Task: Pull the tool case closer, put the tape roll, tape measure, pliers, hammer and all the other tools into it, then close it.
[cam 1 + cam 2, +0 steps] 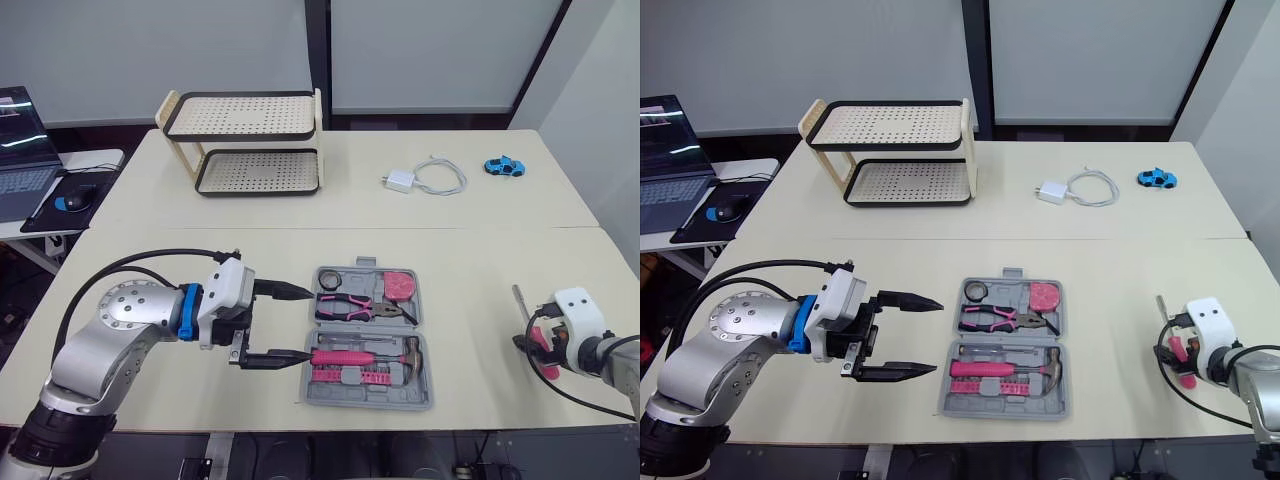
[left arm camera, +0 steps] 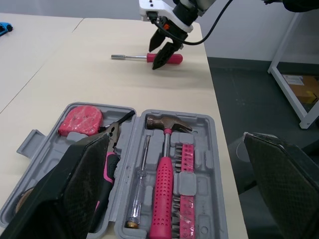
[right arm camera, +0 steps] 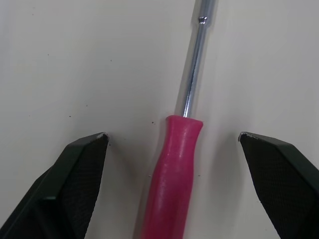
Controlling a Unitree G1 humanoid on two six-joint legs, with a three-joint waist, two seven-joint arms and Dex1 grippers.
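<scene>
L gripper [image 1: 300,323]: fingers wide apart, empty, tips aimed at the left edge of the tool case [image 1: 400,397], just beside it. Case lies open and flat near your front table edge, long side running left-right. Tape roll [image 1: 329,279], pliers [image 1: 355,306], tape measure [image 1: 402,285] and hammer [image 1: 360,355] sit in their slots. What's left out is the pink-handled screwdriver [image 3: 174,164], on bare table well to the right of the case. R gripper [image 3: 173,135] is right over it, fingers spread, one each side of the handle, not touching it. Its long axis runs away from you, handle toward you, shaft pointing to the far side, so the fingers cross the axis squarely. Looks like the R arm's job: drop, pinch the handle, then carry it left to the case. L arm is much farther off, so pls leave it by the case for the lid. Surface is a plain cream tabletop [image 1: 200,200], flat. Far side, well out of the carry path: laptop [image 1: 20,150] on a side desk, 2-tier rack [image 1: 240,95], charger w/ cable [image 1: 400,181], blue toy car [image 1: 503,166]. Grey panels behind.
</scene>
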